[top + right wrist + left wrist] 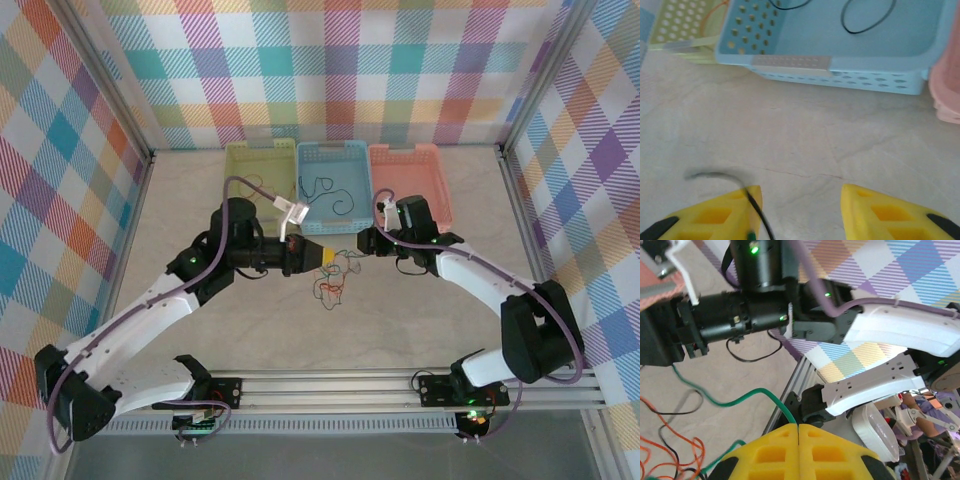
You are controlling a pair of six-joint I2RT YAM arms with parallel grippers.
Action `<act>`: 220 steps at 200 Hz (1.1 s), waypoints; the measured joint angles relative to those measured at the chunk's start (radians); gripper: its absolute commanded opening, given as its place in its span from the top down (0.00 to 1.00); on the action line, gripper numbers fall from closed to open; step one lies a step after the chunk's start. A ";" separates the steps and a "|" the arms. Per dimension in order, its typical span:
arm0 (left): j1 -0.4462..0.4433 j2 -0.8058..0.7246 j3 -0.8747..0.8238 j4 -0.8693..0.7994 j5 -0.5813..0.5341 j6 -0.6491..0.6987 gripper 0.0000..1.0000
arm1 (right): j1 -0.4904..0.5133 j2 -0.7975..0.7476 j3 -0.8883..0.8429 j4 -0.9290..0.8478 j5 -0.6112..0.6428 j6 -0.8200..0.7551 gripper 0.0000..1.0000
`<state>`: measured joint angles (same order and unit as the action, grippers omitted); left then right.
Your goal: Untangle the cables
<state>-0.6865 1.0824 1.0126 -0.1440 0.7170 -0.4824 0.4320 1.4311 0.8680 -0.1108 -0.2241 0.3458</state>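
The pale table (420, 320) has three baskets in a row at the back (a green basket (260, 148), a blue basket (333, 146), a pink basket (410, 175)). The cables (332, 280) lie just before the blue one.

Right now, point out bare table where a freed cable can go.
Free: the table between the cable clump and the near rail; left of the yellow-green basket and right of the pink basket. Crowded: between the left gripper, shut on a green cable, and right gripper, before the blue basket.

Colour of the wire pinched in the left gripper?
Green; wire clearest in left wrist view.
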 measured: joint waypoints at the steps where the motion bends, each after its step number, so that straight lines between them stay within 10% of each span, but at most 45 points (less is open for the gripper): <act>1: 0.000 -0.005 0.000 -0.002 -0.003 0.000 1.00 | -0.001 0.001 0.000 -0.001 0.003 0.000 0.55; 102: 0.015 -0.113 0.031 -0.023 -0.147 -0.012 1.00 | -0.075 -0.051 -0.097 0.019 0.080 0.014 0.51; 172: 0.018 -0.047 -0.029 0.029 -0.278 -0.111 1.00 | -0.067 -0.496 -0.331 0.319 -0.178 0.051 0.41; 220: 0.021 0.024 -0.060 0.100 -0.339 -0.220 1.00 | 0.055 -0.527 -0.343 0.432 -0.358 0.023 0.36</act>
<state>-0.6651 1.1065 0.9524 -0.0437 0.3782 -0.7021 0.4866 0.9043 0.5251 0.3214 -0.5819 0.3691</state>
